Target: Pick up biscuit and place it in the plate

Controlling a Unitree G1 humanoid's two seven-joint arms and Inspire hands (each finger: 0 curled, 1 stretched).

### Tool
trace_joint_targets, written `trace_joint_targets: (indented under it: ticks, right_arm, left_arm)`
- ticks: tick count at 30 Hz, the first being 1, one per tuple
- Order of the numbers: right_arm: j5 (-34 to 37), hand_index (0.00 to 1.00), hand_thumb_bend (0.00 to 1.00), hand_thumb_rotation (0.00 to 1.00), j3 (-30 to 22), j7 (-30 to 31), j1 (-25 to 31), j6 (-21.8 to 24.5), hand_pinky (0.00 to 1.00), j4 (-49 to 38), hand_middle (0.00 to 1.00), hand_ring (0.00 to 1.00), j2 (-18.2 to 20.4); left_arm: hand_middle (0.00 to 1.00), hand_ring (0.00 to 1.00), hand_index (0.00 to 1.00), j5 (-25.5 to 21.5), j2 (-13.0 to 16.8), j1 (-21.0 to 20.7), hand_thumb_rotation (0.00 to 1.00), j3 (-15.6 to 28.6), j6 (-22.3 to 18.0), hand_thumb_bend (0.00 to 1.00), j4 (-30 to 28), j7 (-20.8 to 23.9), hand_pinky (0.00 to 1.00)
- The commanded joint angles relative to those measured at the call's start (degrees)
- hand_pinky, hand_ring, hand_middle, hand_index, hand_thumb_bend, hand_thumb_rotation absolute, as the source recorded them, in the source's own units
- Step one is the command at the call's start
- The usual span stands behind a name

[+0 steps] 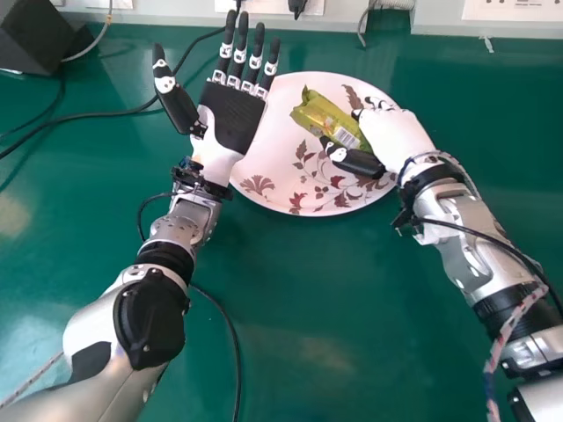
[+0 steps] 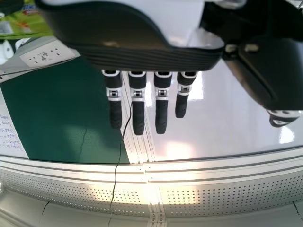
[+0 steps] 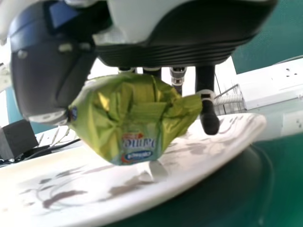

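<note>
Lab — robot arms (image 1: 151, 318), cables (image 1: 238, 378), sockets (image 1: 515, 10)

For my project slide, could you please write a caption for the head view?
Right robot hand holding a green biscuit packet over a flower-patterned plate, left robot hand open.

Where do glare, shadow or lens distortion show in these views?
Head view: pale, soft-edged reflections on the green tabletop, mostly toward the left side; left wrist view: strong glare spots on the white panel, and the long rails bow, likely lens distortion; right wrist view: dark shadow beneath the rim of the plate, whose far left part looks washed out.
</note>
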Motion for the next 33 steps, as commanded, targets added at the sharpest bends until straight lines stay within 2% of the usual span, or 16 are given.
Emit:
trace_joint_targets:
  ticks: [1,6,15,30,33]
  right_arm:
    - [-0.18,0.48,0.50,0.00,1.54,1.26,0.15,0.35,0.16,1.81,0.47,0.22,0.56]
    - [-1.07,0.48,0.50,0.00,2.97,1.83,-0.73,0.94,0.16,2.83,0.47,0.22,0.40]
    - [-3.87,0.48,0.50,0.00,5.79,-1.59,-1.96,-0.58,0.16,6.20,0.47,0.22,-0.16]
    - [-5.15,0.48,0.50,0.00,8.68,-2.61,-3.53,-0.53,0.16,10.22,0.47,0.22,-0.15]
    - [-5.32,0.48,0.50,0.00,9.15,-2.78,-3.70,-0.61,0.16,10.77,0.47,0.22,-0.16]
  left_arm:
    - [0.83,0.80,0.93,0.15,-0.06,0.36,0.26,-0.28,-0.12,0.90,0.07,-0.25,0.80]
    - [0.84,0.81,0.93,0.17,0.00,0.38,0.26,-0.31,-0.08,0.88,0.09,-0.38,0.82]
    - [0.81,0.77,0.90,0.07,-0.10,0.30,0.24,-0.28,0.03,0.93,-0.02,-0.23,0.79]
    - [0.82,0.77,0.91,-0.08,-0.33,0.21,0.16,-0.21,0.09,0.97,-0.11,-0.21,0.80]
    - [0.83,0.77,0.92,-0.19,-0.39,0.20,0.17,-0.08,-0.15,0.97,-0.09,-0.10,0.81]
